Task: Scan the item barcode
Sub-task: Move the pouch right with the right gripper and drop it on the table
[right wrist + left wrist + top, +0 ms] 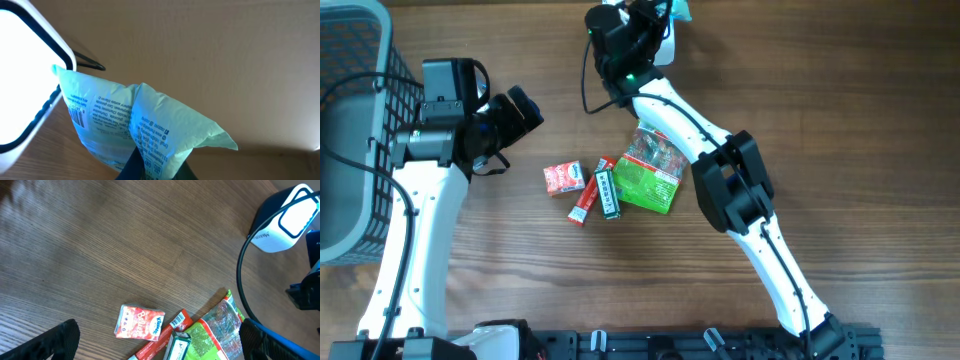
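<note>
My right gripper is shut on a pale green plastic packet at the table's far edge, right beside the white barcode scanner. In the right wrist view the packet hangs pinched between the dark fingers. Its printed side shows, with the barcode close to the scanner's glowing white face. My left gripper hovers open over bare wood, left of the loose items, with nothing between its fingers.
A red tissue pack, a red stick pack, a small green box and a green bag lie mid-table. A grey mesh basket stands at the left edge. My right arm's black cable curves above the wood.
</note>
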Controlling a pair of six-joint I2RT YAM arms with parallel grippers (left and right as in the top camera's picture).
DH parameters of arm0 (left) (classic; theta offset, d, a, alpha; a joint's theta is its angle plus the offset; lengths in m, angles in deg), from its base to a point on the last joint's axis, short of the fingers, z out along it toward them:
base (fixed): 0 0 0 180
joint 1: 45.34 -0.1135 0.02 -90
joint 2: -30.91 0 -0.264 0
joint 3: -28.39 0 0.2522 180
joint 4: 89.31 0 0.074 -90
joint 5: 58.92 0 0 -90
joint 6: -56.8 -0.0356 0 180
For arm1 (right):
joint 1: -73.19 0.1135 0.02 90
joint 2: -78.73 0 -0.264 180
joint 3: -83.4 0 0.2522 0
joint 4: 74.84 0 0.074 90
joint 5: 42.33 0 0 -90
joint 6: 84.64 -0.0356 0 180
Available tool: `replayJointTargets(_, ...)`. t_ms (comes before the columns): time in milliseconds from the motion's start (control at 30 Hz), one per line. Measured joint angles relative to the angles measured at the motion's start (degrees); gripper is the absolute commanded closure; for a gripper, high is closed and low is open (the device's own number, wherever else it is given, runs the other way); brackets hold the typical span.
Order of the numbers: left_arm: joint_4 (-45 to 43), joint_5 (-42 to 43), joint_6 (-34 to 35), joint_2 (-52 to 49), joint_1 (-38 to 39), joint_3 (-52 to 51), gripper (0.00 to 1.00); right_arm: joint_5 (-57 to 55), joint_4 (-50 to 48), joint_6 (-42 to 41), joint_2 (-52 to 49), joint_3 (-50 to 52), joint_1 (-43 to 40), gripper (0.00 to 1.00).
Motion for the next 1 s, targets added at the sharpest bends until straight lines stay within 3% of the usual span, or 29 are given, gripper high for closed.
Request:
replayJointTargets(67, 0.0, 0.0, 0.0, 0.0, 0.0, 0.0, 0.0, -0.4, 0.3, -1.1, 0.3, 0.0, 0.2, 0.96)
replayJointTargets(167, 0.0, 0.0, 0.0, 0.0, 0.0, 0.0, 0.0, -1.9, 8.6, -4.0, 5.0, 0.7, 0.4, 0.96)
replayJointTargets(300, 0.0, 0.0, 0.0, 0.0, 0.0, 0.0, 0.0, -0.6, 36.3, -20.5, 19.5, 0.7, 1.5, 0.96)
replayJointTargets(333, -0.1, 0.0, 0.0, 0.0, 0.0, 0.0, 0.0, 3.0, 50.0, -27.4, 23.9, 0.5, 1.6, 0.96)
replayJointTargets(433, 0.0, 0.0, 0.0, -0.1, 0.0, 0.0, 0.0, 17.0, 72.4, -46.8, 34.4, 0.4, 0.2, 0.96)
replayJointTargets(533, 0.0, 0.0, 0.0, -0.1, 0.0, 0.0, 0.0, 34.6, 86.1, -64.0, 40.4, 0.1, -5.8, 0.96)
replayJointTargets(600, 0.0, 0.0, 0.0, -0.1, 0.0, 0.0, 0.0, 43.5, 93.4, -70.0, 41.1, 0.0, -11.9, 0.96)
replayJointTargets(733, 0.0, 0.0, 0.0, -0.1, 0.0, 0.0, 0.0, 54.6, 96.0, -77.2, 40.7, 4.9, -25.5, 0.96)
replayJointTargets(867, 0.0, 0.0, 0.0, -0.1, 0.0, 0.0, 0.0, 57.6, 88.8, -79.3, 40.4, 21.0, -34.5, 0.95)
replayJointTargets(900, 0.0, 0.0, 0.0, -0.1, 0.0, 0.0, 0.0, 57.7, 85.9, -79.6, 40.4, 24.6, -35.7, 0.92)
replayJointTargets(933, 0.0, 0.0, 0.0, -0.1, 0.0, 0.0, 0.0, 57.8, 82.6, -79.7, 40.4, 28.6, -37.0, 0.54)
replayJointTargets(967, 0.0, 0.0, 0.0, -0.1, 0.0, 0.0, 0.0, 58.0, 80.7, -79.8, 40.1, 33.1, -38.5, 0.25)
replayJointTargets(1000, 0.0, 0.0, 0.0, -0.1, 0.0, 0.0, 0.0, 58.3, 78.9, -80.1, 40.0, 35.6, -39.6, 0.2)
